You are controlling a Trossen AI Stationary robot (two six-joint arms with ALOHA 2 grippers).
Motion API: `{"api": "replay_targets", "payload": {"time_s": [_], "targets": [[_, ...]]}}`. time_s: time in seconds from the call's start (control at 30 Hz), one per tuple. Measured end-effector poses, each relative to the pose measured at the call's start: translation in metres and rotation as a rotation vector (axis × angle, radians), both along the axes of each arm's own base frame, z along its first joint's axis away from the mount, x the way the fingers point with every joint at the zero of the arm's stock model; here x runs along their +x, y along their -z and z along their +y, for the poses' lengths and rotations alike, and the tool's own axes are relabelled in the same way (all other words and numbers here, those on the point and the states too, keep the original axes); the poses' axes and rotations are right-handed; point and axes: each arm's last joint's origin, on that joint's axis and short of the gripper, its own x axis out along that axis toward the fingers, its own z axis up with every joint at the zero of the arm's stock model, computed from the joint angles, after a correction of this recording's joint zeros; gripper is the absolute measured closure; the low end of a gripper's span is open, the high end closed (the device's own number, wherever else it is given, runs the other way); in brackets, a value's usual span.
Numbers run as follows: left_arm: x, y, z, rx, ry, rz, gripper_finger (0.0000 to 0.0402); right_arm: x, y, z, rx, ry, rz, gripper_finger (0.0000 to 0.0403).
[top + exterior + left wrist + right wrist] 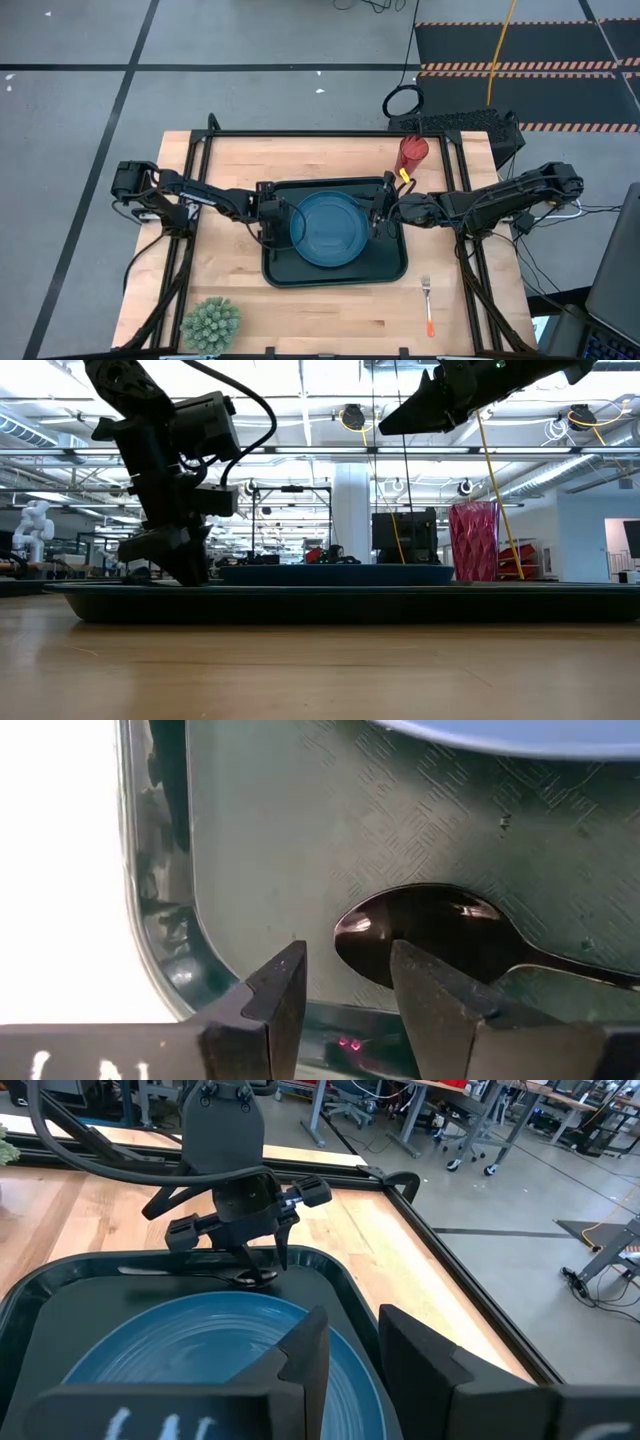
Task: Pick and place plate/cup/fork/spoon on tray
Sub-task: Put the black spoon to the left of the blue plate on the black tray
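High view: left end effector (272,221) spread over spoon (430,932), beside plate (330,228); cup (412,154) off-tray.

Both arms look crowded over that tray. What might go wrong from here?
1. The left gripper stands open right over the spoon on the tray; lifting off carelessly might drag the spoon.
2. The right gripper hovers above the plate, close to the left arm, so the arms might bump.
3. The cup and fork lie off the tray; the right arm might knock the cup nearby.
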Motion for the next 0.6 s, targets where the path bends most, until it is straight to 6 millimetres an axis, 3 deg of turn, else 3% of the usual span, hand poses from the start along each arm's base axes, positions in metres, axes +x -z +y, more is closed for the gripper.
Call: {"api": "replay_targets", "payload": {"time_s": [0.6], "targets": [[-0.0021,0.0005,-0.0087,0.031,0.045,0.032,0.0250,0.0000,0.0000,0.0000,0.006,0.002,-0.002,0.0319]]}}
